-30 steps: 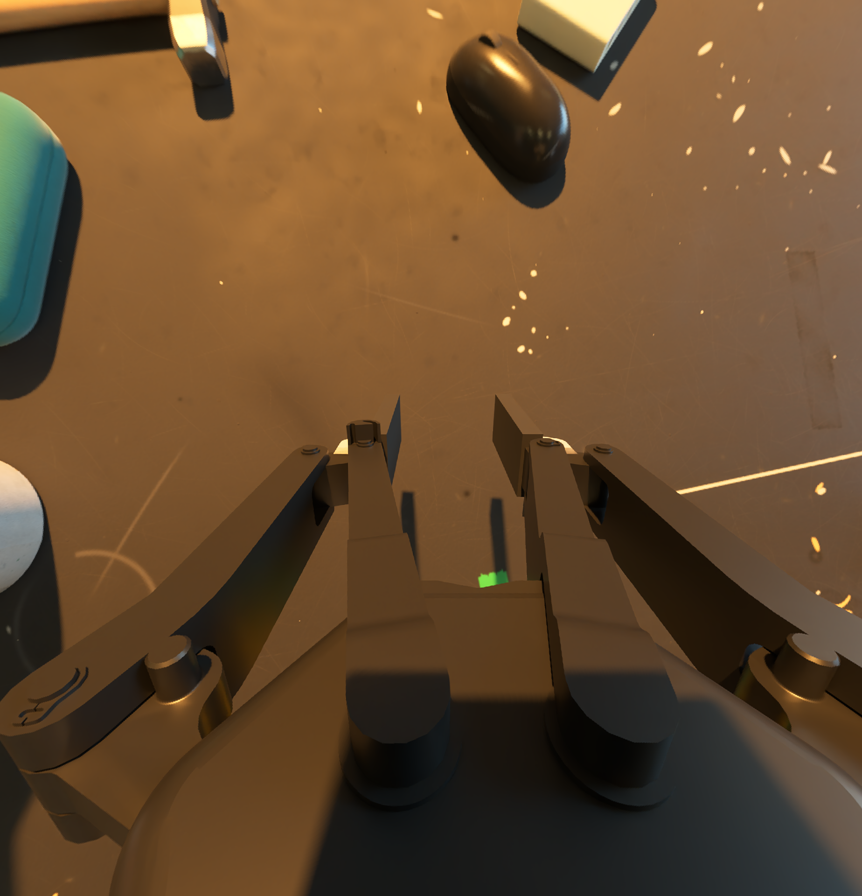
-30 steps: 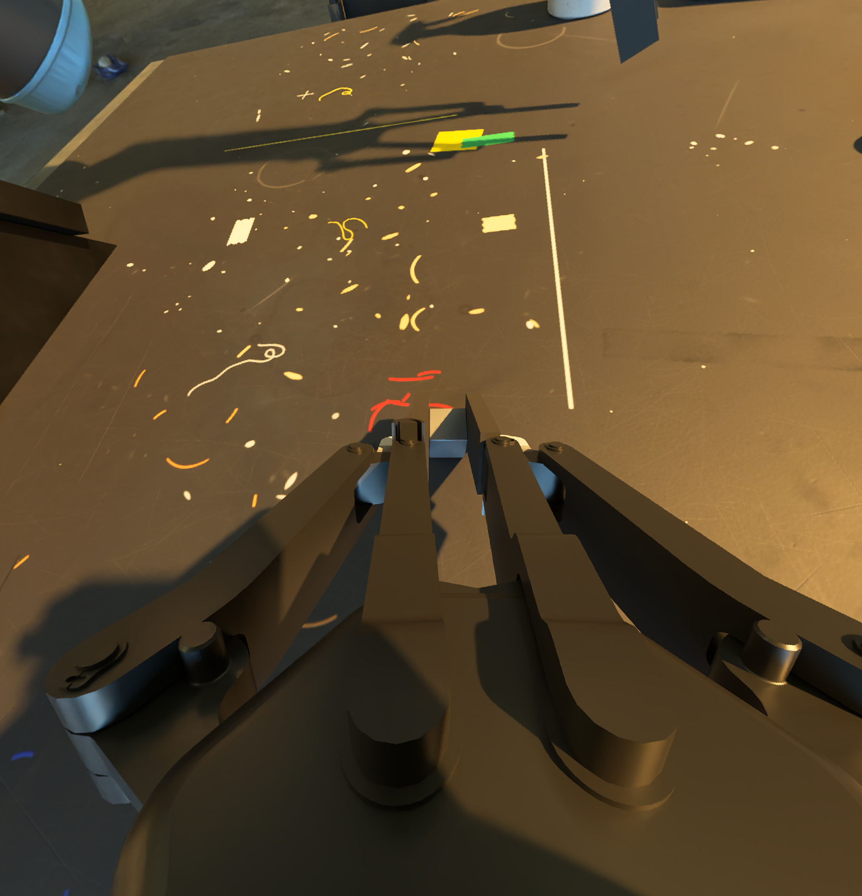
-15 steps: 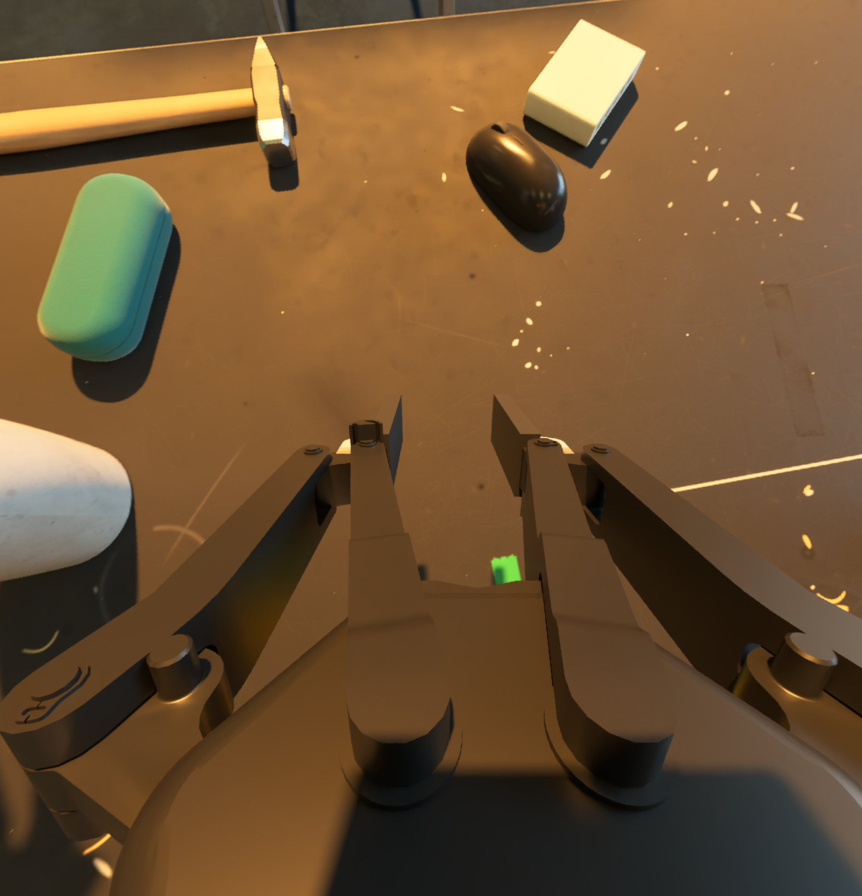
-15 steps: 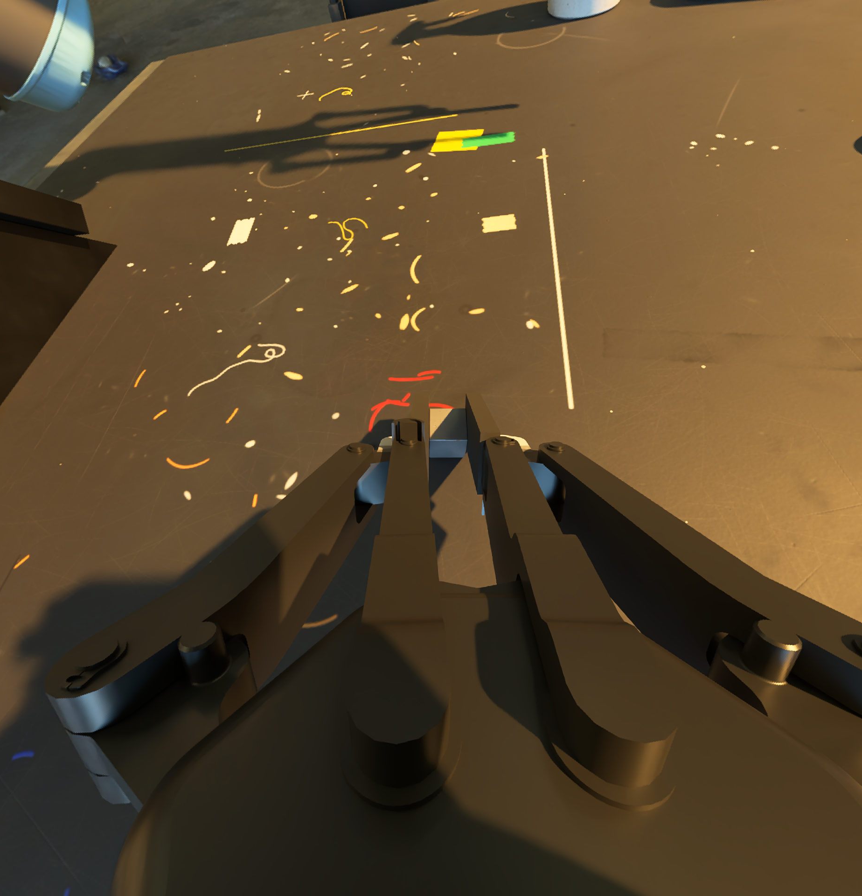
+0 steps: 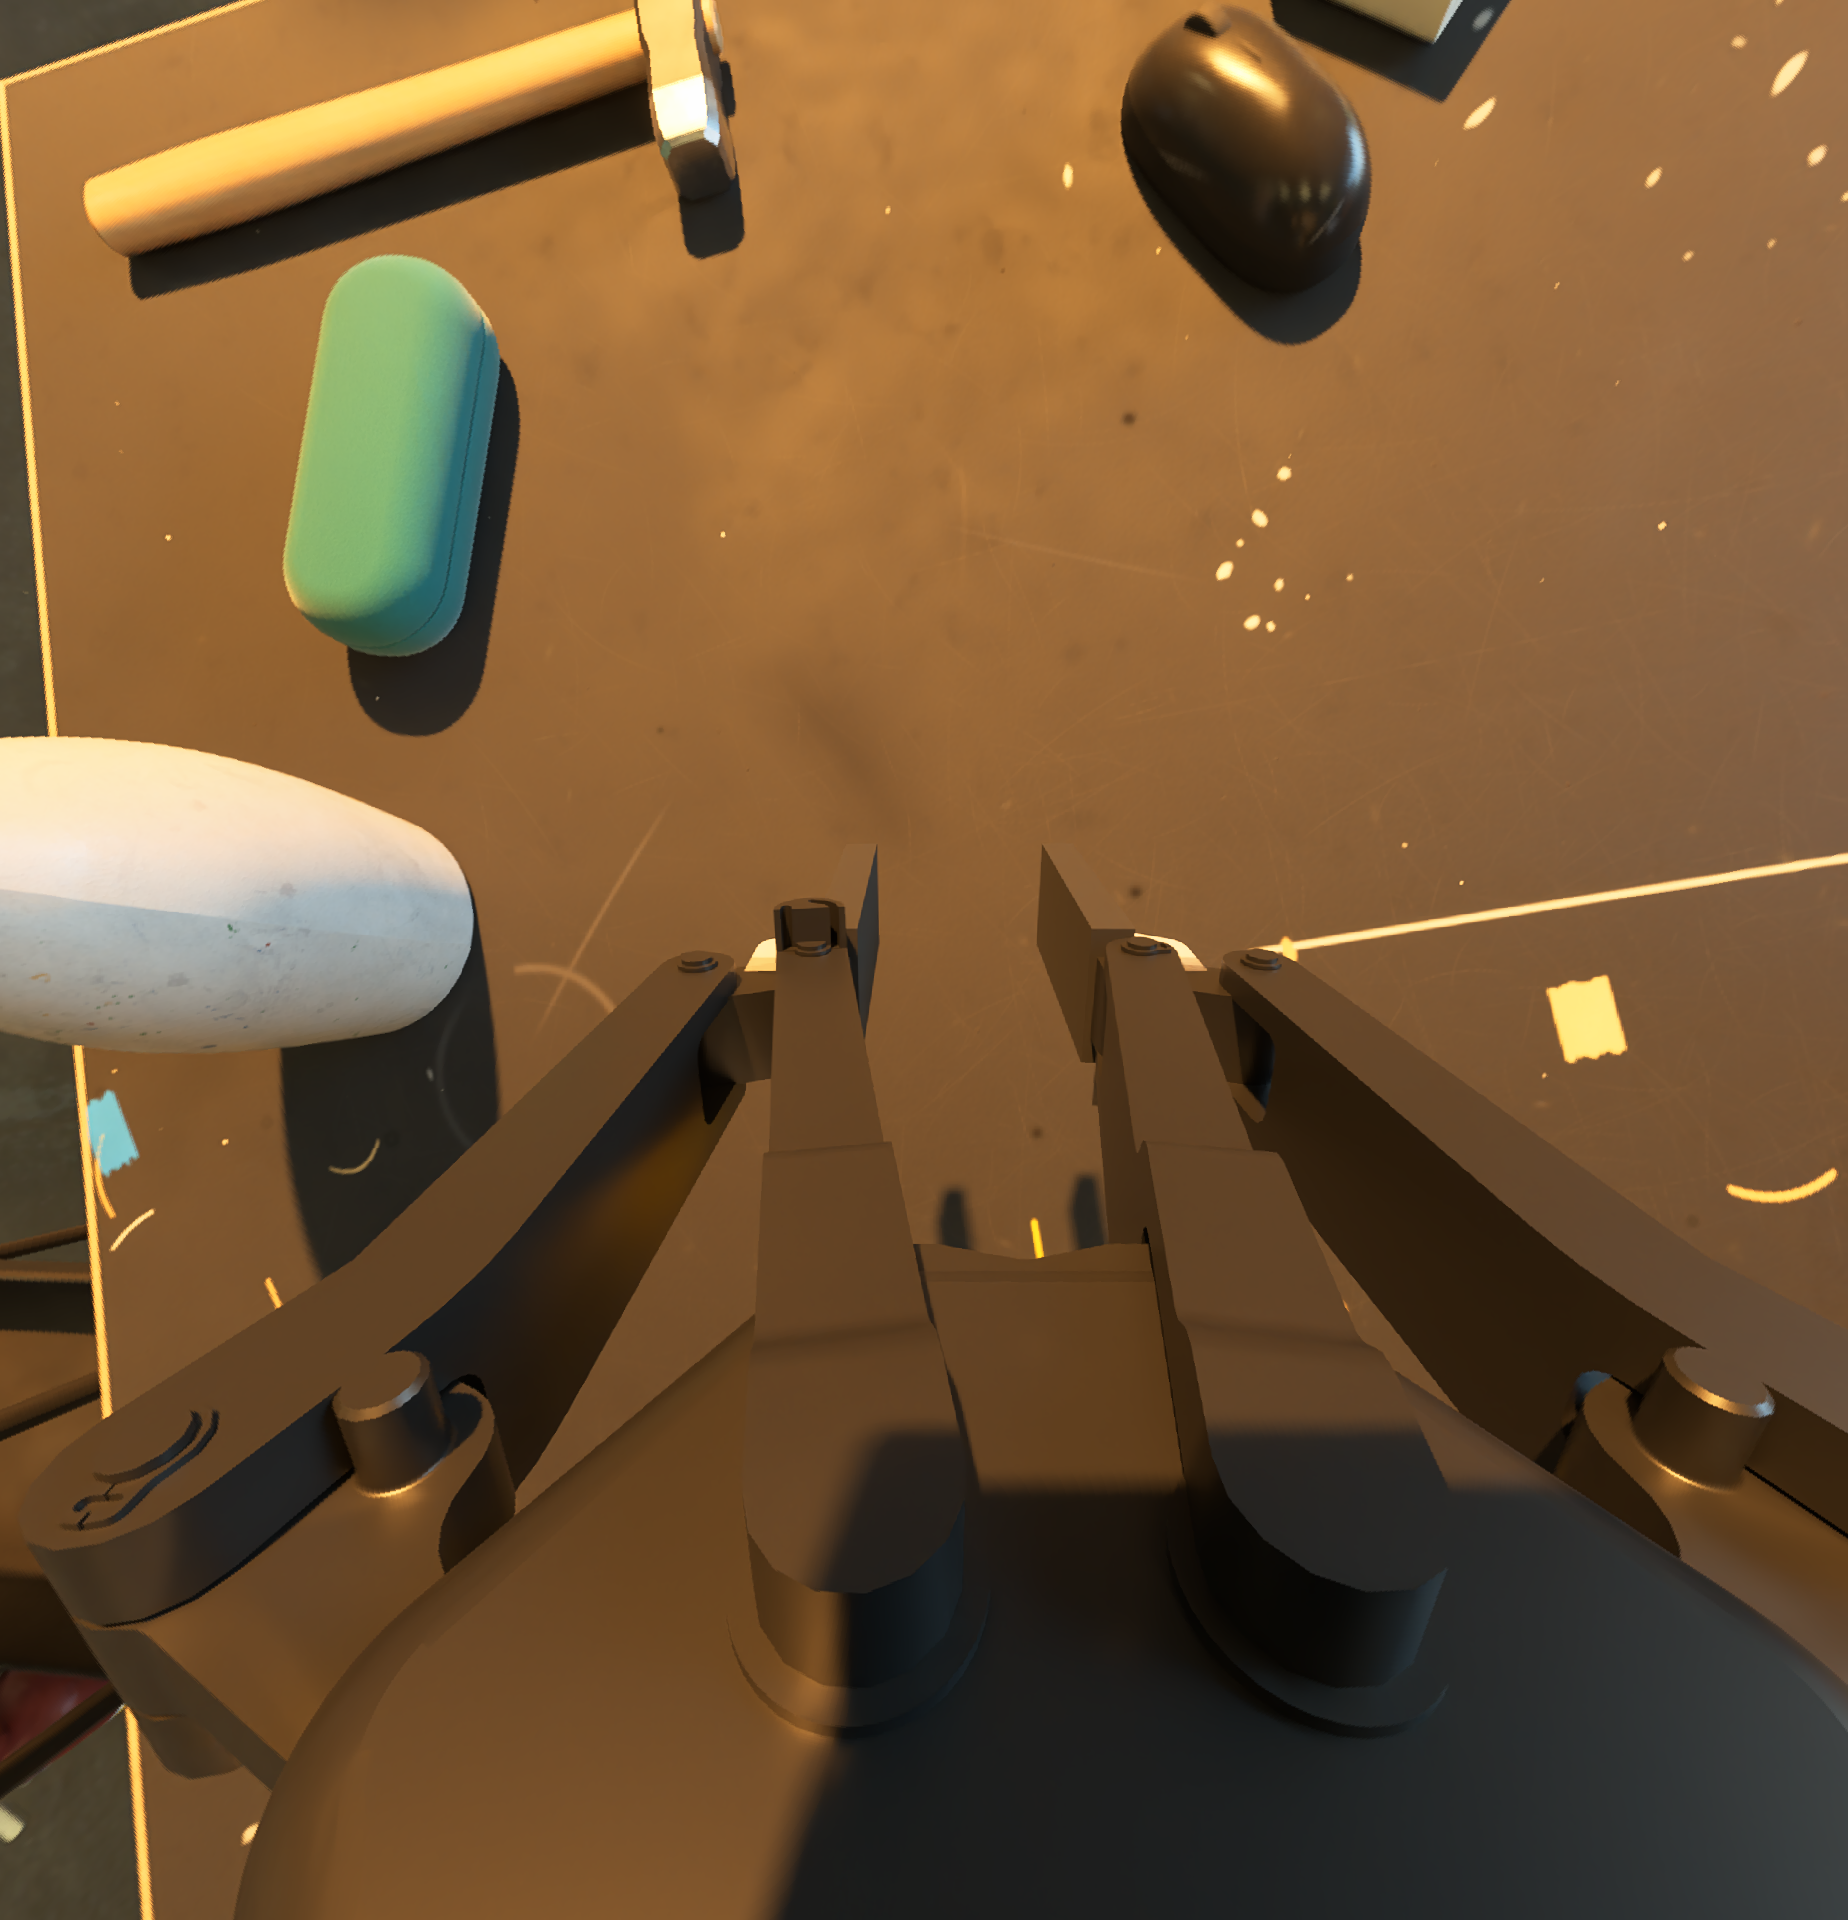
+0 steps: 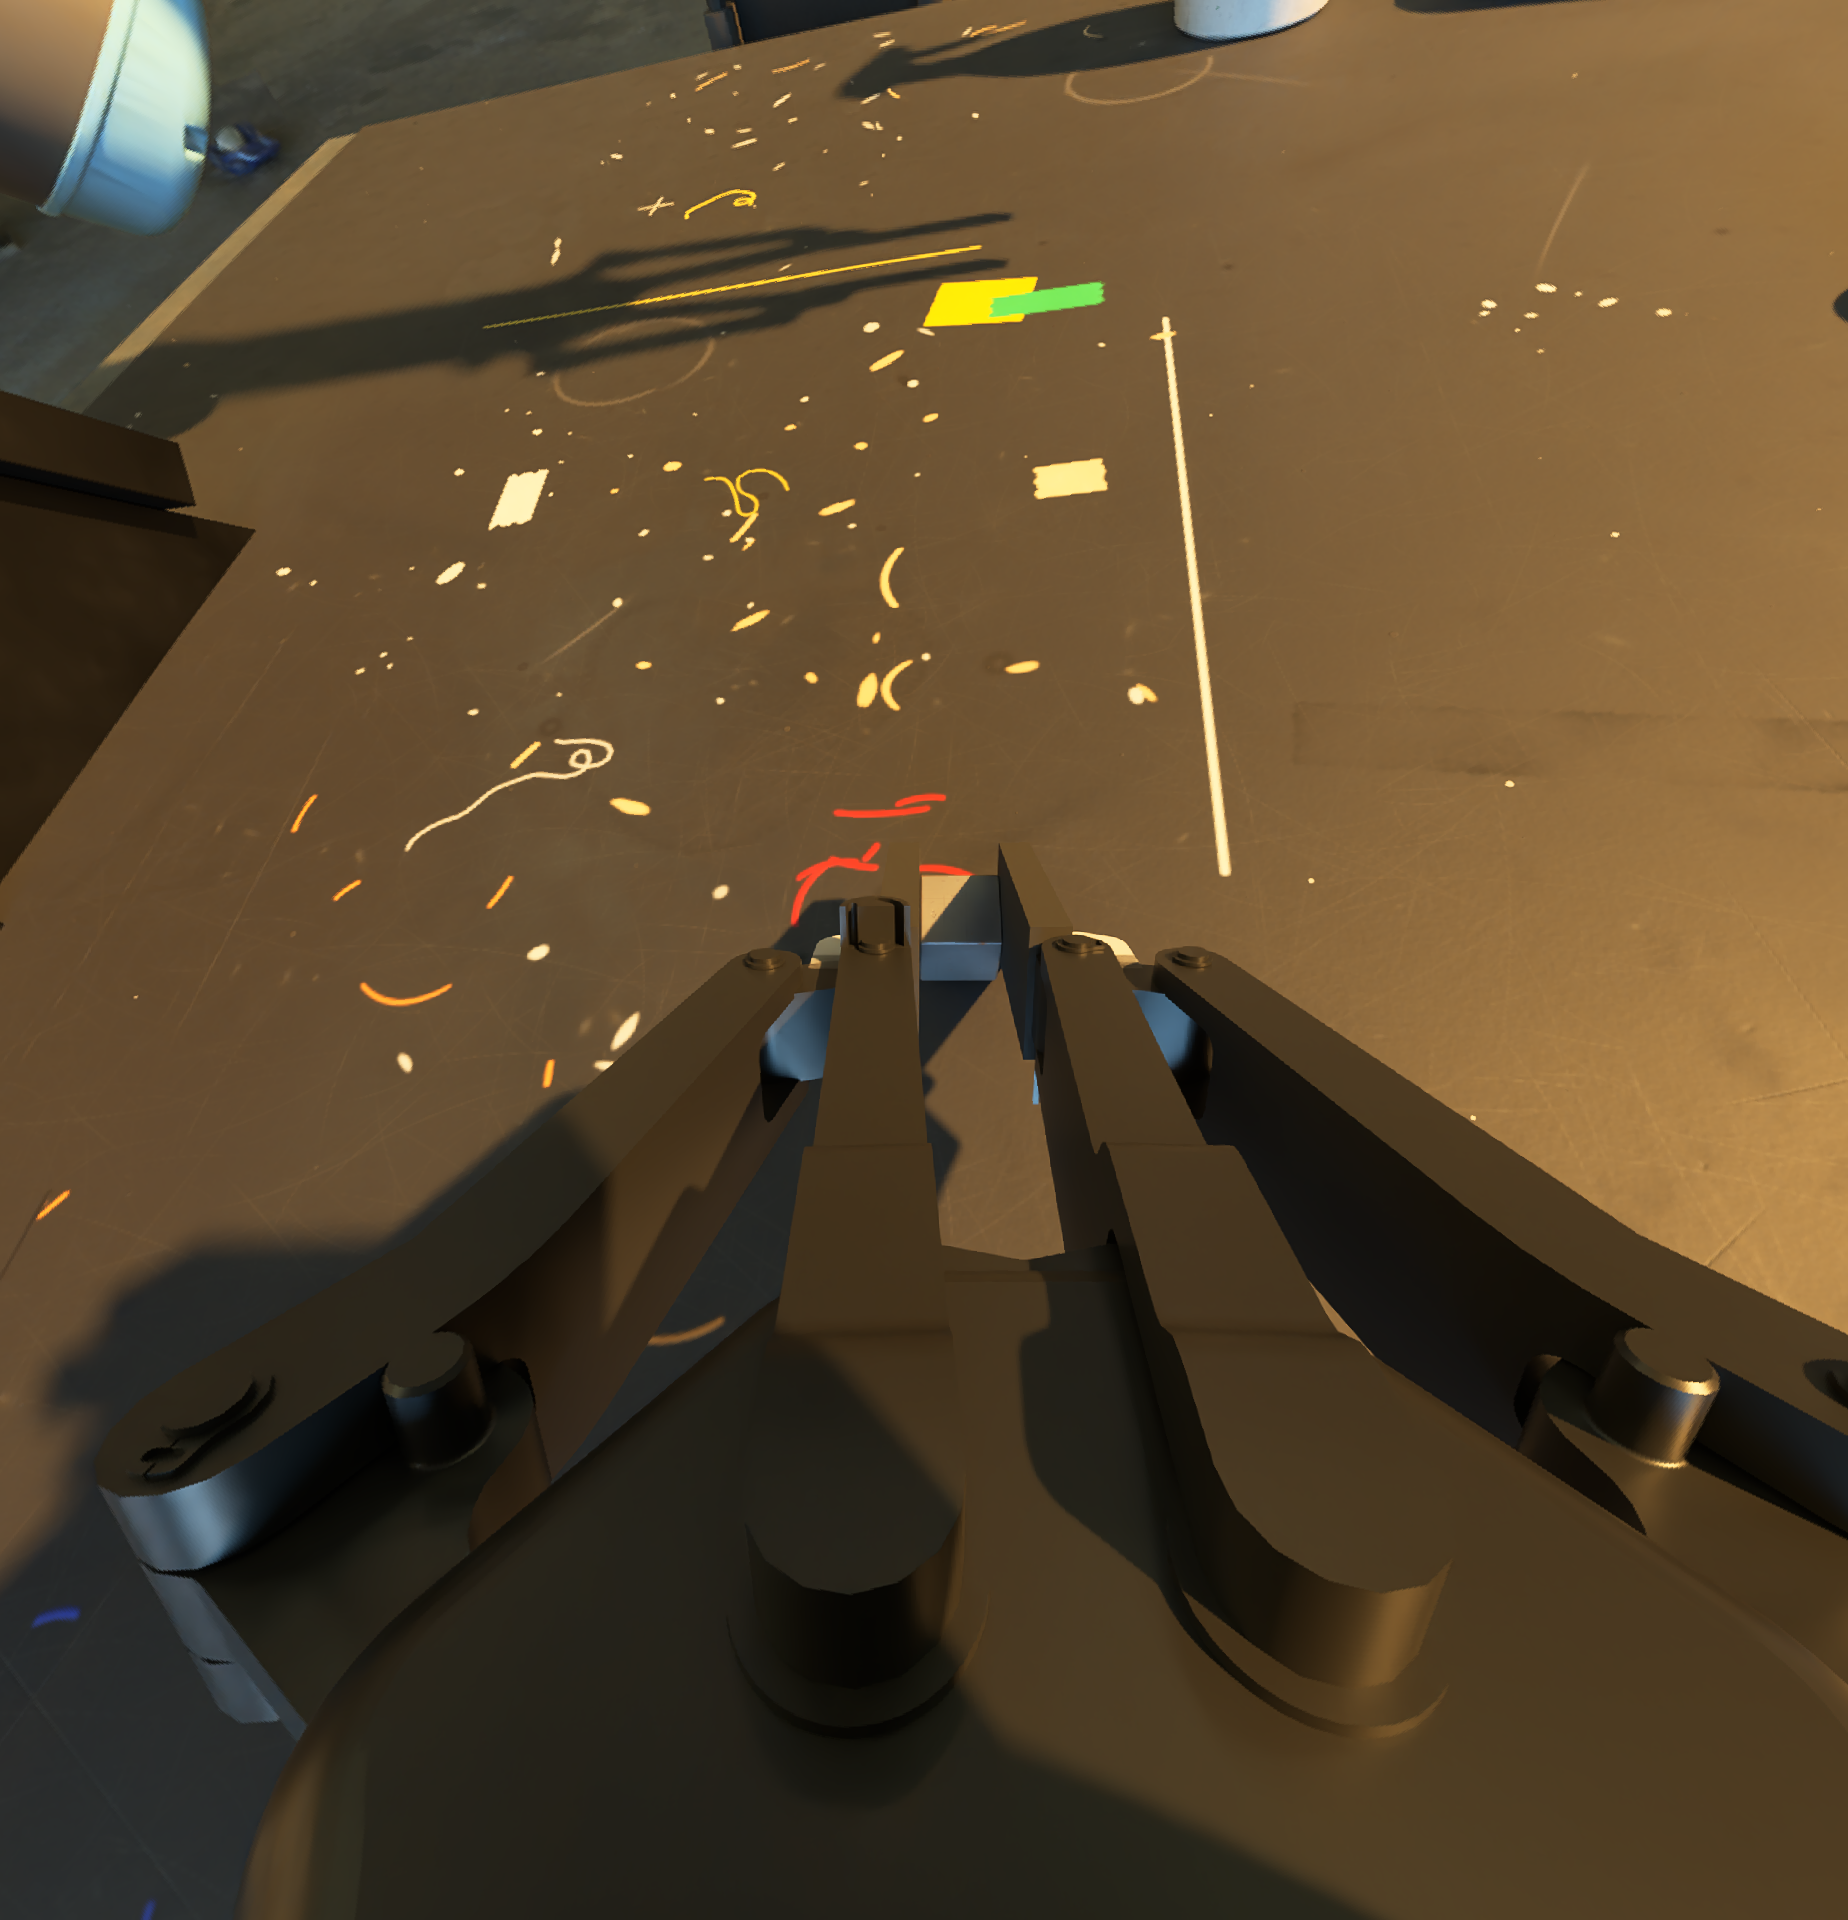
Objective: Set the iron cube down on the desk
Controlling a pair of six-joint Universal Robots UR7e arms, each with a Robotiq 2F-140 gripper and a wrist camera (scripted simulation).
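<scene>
The iron cube (image 6: 959,912) is a small grey metal block held between the fingertips of my right gripper (image 6: 959,883), which is shut on it. It hangs at or just above the brown desk (image 6: 1419,935), over red scribbles. I cannot tell whether it touches the surface. My left gripper (image 5: 956,904) is open and empty above a bare patch of desk (image 5: 951,623).
In the left wrist view there are a hammer (image 5: 380,125), a green case (image 5: 390,457), a black mouse (image 5: 1247,156), a white rounded object (image 5: 172,894) and the desk's left edge (image 5: 26,416). In the right wrist view a dark box (image 6: 58,644) stands at the left and yellow-green tape (image 6: 1003,301) lies far ahead.
My left gripper has risen from the desk and shifted toward its left edge, still open. My right gripper and the cube have not moved.
</scene>
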